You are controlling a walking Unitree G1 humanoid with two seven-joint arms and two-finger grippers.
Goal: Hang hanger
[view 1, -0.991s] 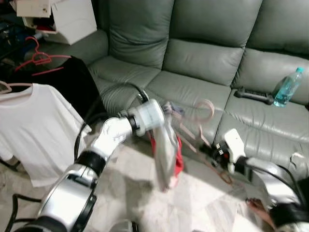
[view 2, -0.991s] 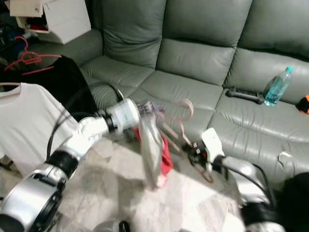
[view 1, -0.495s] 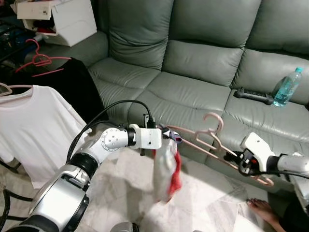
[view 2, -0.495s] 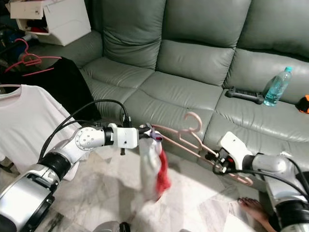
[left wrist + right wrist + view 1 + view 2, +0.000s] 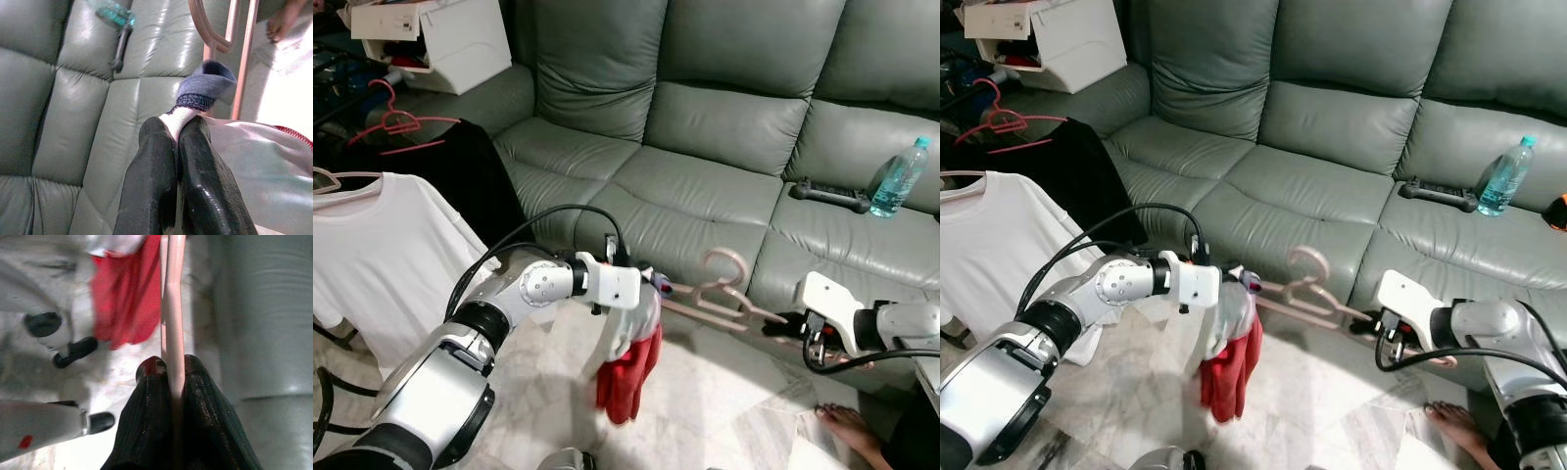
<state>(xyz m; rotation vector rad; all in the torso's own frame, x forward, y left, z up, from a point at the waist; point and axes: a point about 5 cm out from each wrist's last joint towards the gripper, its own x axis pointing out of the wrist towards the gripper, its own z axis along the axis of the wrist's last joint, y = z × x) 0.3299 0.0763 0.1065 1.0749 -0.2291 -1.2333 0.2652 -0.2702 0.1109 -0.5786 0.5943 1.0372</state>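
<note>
The pink hanger (image 5: 724,294) spans the space between the two arms, held level in front of the grey sofa (image 5: 724,147). The right gripper (image 5: 172,374) is clamped on the hanger's bar; the left gripper (image 5: 177,134) pinches the red-and-white garment (image 5: 628,357) that droops from the hanger's other end above the marble floor (image 5: 724,411).

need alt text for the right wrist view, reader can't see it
The right gripper has its two black fingers shut on a pink hanger, whose thin bars run straight away from the camera. Beyond hangs a red and white garment over a pale floor, with the grey sofa alongside.
</note>
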